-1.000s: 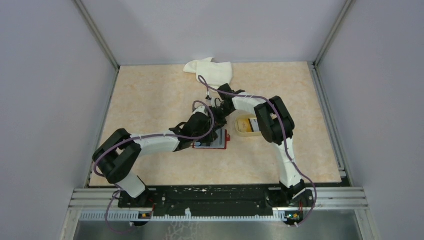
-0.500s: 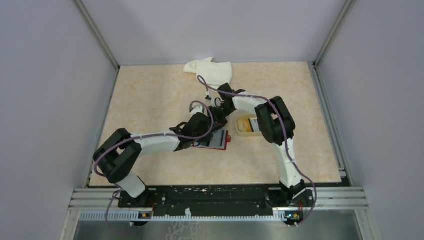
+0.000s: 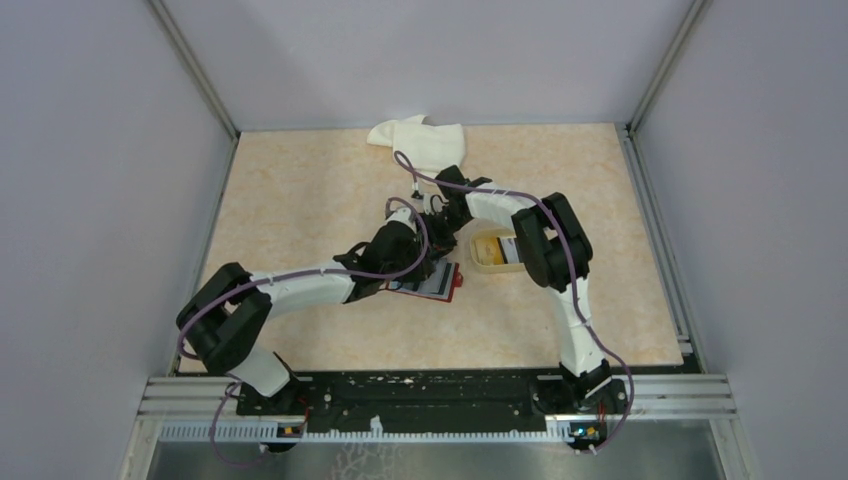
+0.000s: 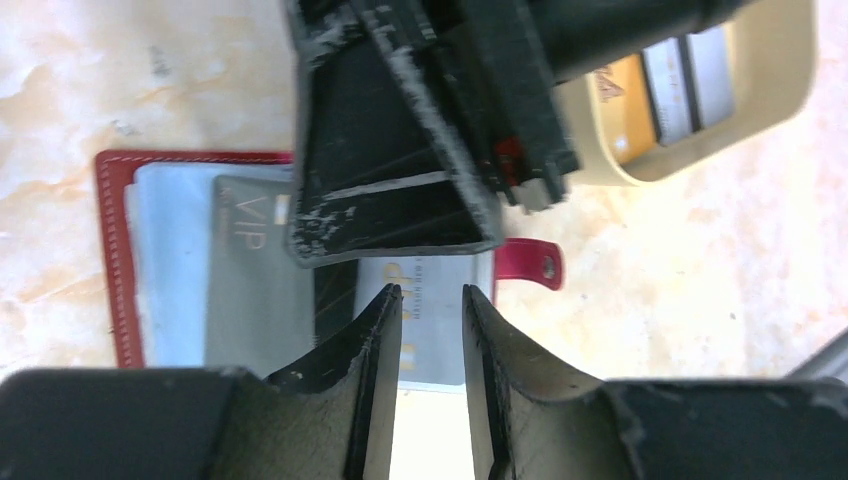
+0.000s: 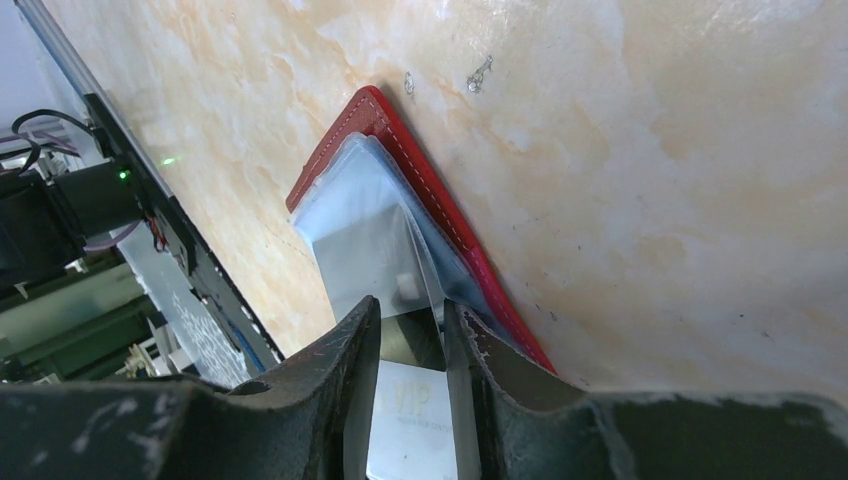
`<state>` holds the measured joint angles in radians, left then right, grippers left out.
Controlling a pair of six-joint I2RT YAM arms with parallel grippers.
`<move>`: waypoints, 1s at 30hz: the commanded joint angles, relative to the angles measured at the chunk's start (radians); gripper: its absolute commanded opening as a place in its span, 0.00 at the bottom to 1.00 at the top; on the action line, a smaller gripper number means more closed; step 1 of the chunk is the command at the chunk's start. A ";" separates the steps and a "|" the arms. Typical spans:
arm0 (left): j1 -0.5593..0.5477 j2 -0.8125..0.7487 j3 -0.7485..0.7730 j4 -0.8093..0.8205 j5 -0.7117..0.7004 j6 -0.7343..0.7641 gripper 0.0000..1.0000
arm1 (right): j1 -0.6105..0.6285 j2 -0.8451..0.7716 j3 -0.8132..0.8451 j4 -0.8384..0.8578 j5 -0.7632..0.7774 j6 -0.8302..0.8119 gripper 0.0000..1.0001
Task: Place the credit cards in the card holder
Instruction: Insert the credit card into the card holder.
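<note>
Right gripper [image 5: 412,305] is seen narrowly parted over the clear sleeve [image 5: 370,220] of the card holder [image 5: 430,190], which is laid open flat on the table [image 5: 650,150] directly beneath, long axis crosswise to the left gripper [image 4: 430,292], likewise slightly parted; a grip cannot be confirmed for either.

— Home, office, shop?

— None of those. Looks like a robotics lab, more exactly a closed test cell.

— Going by what?

— Going by the walls first: boxed in on three sides by plain grey panels [image 3: 90,200] set in aluminium posts [image 3: 195,70]. Then look at the near edge of the marble-patterned worktop [image 3: 300,180]. Bolted there, side by side on a black base plate [image 3: 430,385] over slotted aluminium rails [image 3: 450,408]: a left arm [image 3: 300,288] and a right arm [image 3: 570,320], white and black.

— Anything more?

— Note the purple cables [image 3: 600,350], looped loosely along both and left exposed. Lit evenly from above, too.
</note>
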<state>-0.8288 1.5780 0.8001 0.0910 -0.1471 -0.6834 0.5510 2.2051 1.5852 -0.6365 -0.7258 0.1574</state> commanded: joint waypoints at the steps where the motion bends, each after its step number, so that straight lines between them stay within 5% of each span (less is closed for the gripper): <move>1: -0.001 -0.019 0.005 0.063 0.094 0.029 0.33 | -0.002 -0.028 0.013 -0.017 0.061 -0.033 0.31; 10: -0.001 0.092 0.043 0.037 0.081 0.037 0.26 | -0.002 -0.030 0.013 -0.019 0.065 -0.034 0.32; 19: -0.001 0.098 0.035 -0.026 -0.106 0.028 0.30 | -0.003 -0.040 0.019 -0.028 0.080 -0.039 0.32; 30: -0.001 0.098 0.048 -0.023 -0.113 0.044 0.31 | -0.019 -0.081 0.034 -0.076 0.101 -0.081 0.33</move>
<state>-0.8295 1.6684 0.8227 0.0753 -0.2363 -0.6609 0.5449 2.1895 1.5867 -0.6662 -0.6888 0.1272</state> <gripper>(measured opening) 0.308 0.325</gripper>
